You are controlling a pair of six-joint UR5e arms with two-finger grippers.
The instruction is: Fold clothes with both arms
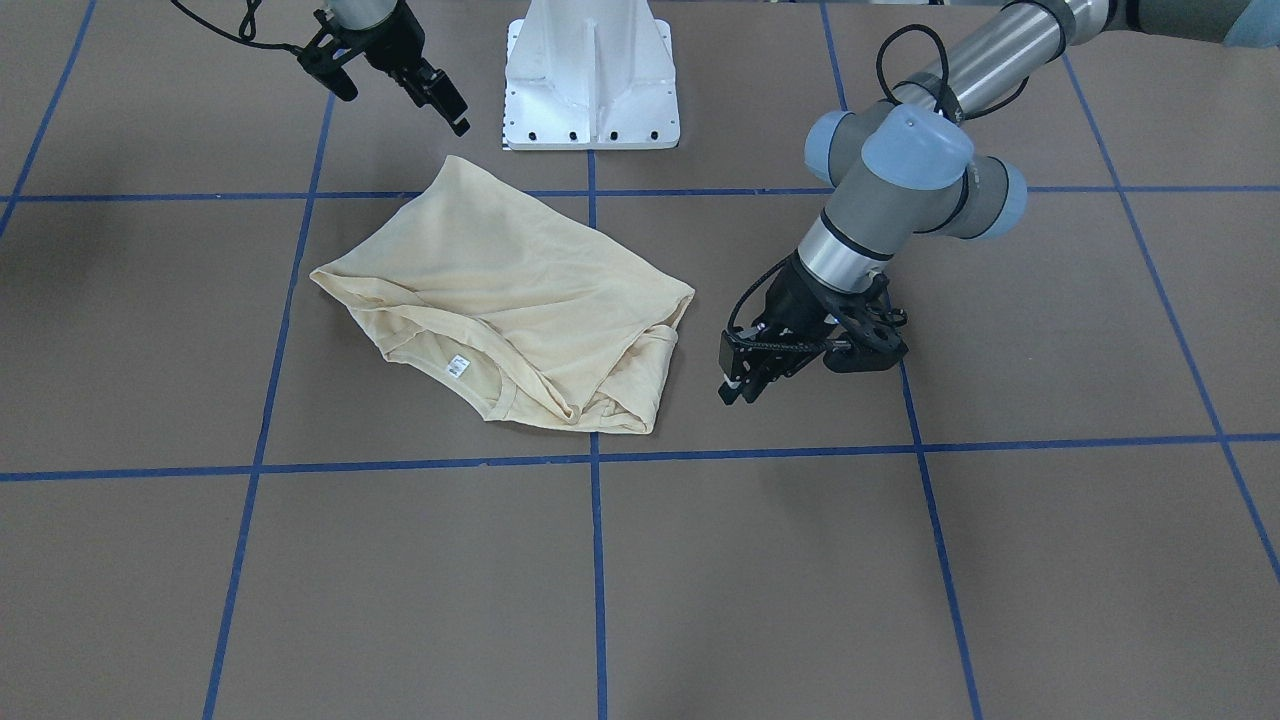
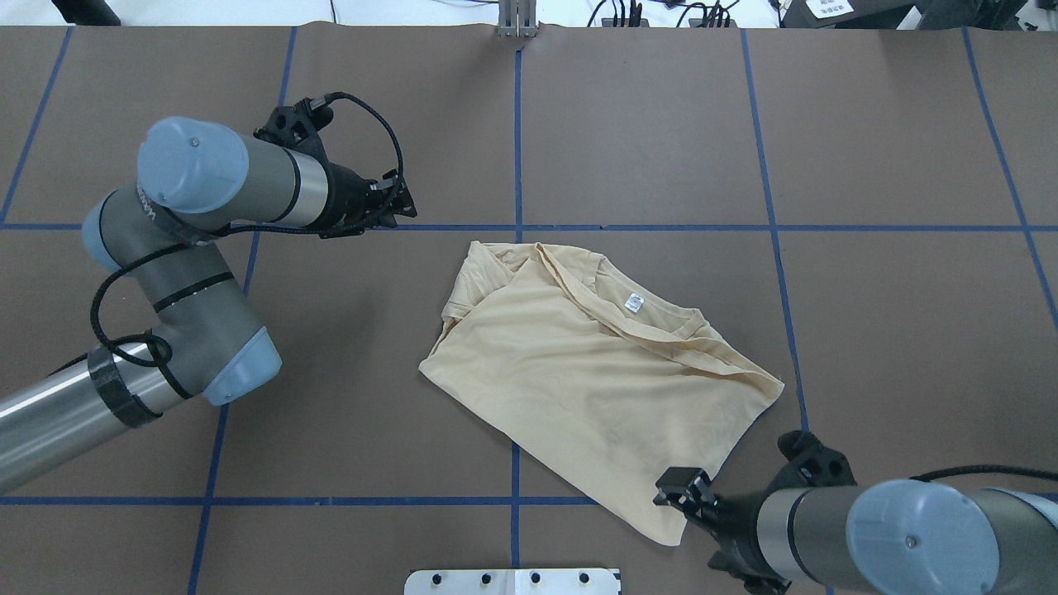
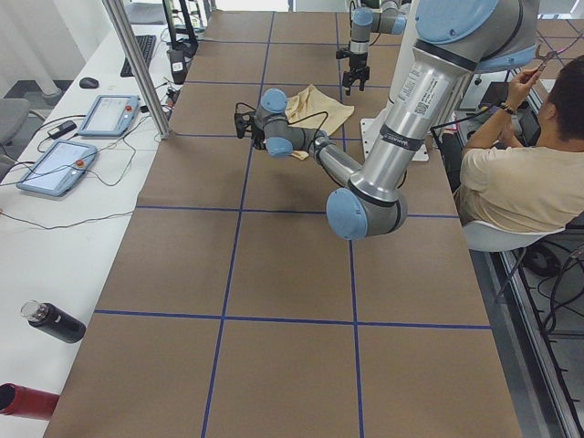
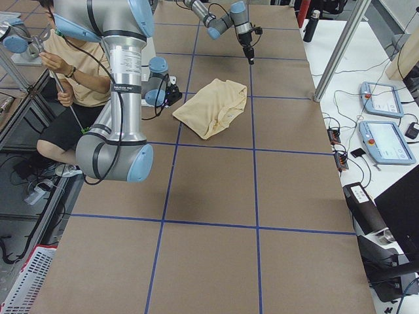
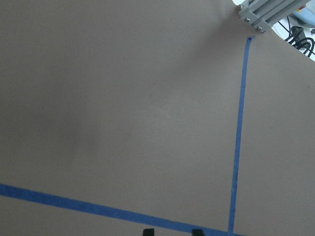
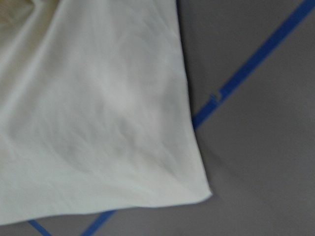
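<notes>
The T-shirt (image 2: 579, 388) is laid roughly mid-table, a touch right of centre in the overhead view. It's bunched into a lopsided four-sided shape with the neck label (image 2: 634, 302) facing up. Its long axis runs diagonally, upper left to lower right of that frame.

The lowest corner (image 2: 674, 537) is the bit that matters here. The right gripper (image 2: 683, 489) is moving just above it in the frame, overlapping the cloth edge, so the shirt is spread up and to the left from those jaws. In the front-facing view the right jaws are seen spread wide with nothing between them. The cloth isn't actually touched. The right wrist view is blurry, and only the corner and some blue tape (image 6: 246, 73) are shown, no fingers.

The left gripper (image 2: 403, 207) is held well apart from the shirt, off to the upper left over bare table (image 2: 868, 330). A gap is seen between its two tips at the bottom of the left wrist view, so it's taken as open and empty. The right arm is judged the nearer one by far.

No print is shown on the upward face, and the sleeves can't be made out, probably tucked under.
</notes>
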